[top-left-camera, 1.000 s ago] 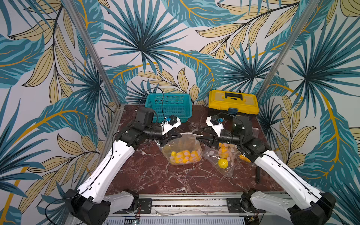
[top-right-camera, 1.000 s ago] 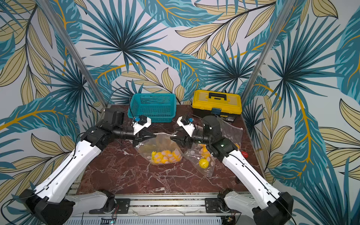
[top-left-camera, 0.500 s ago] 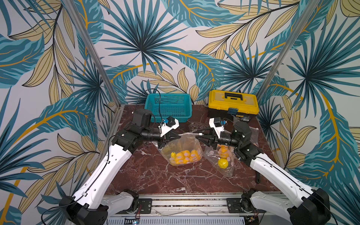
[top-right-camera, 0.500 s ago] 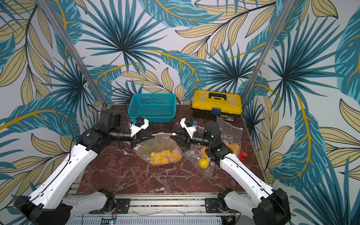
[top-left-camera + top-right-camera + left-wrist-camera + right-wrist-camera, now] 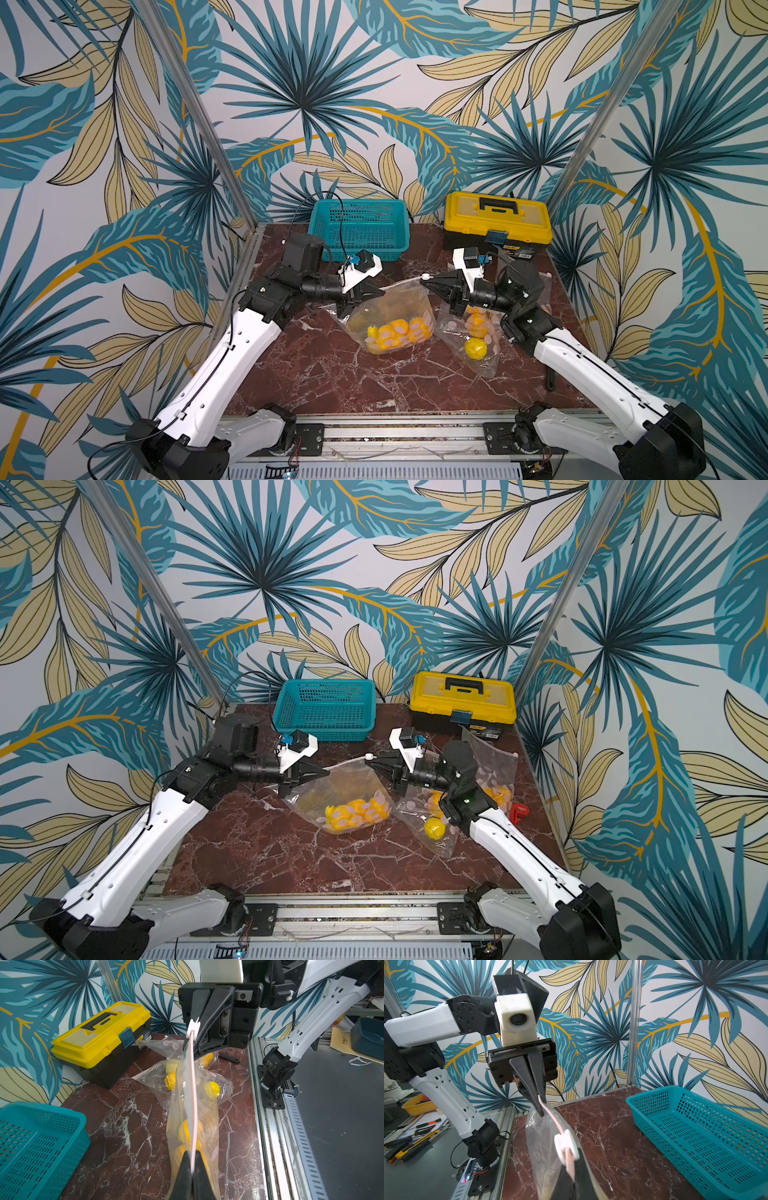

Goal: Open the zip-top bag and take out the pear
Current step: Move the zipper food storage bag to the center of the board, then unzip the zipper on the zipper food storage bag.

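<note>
Since the earlier frames the right gripper (image 5: 424,283) has clamped its jaws on the seal beside the white slider (image 5: 424,276) at one end of the zip-top bag (image 5: 390,316), while the left gripper (image 5: 380,291) has stayed pinched on the other end of the seal. The bag hangs stretched between them, its bottom resting on the marble table (image 5: 332,374). Printed pale dots and the wrinkled film blur the yellow fruit (image 5: 392,332) inside, so the pear cannot be picked out from the rest. In the left wrist view the seal strip (image 5: 193,1093) runs unbroken from finger to slider. Two further clear bags (image 5: 473,336) holding yellow fruit lie beside the right arm, partly hidden by it. One teal basket (image 5: 360,228) and one yellow toolbox (image 5: 496,220) stand at the back.
</note>
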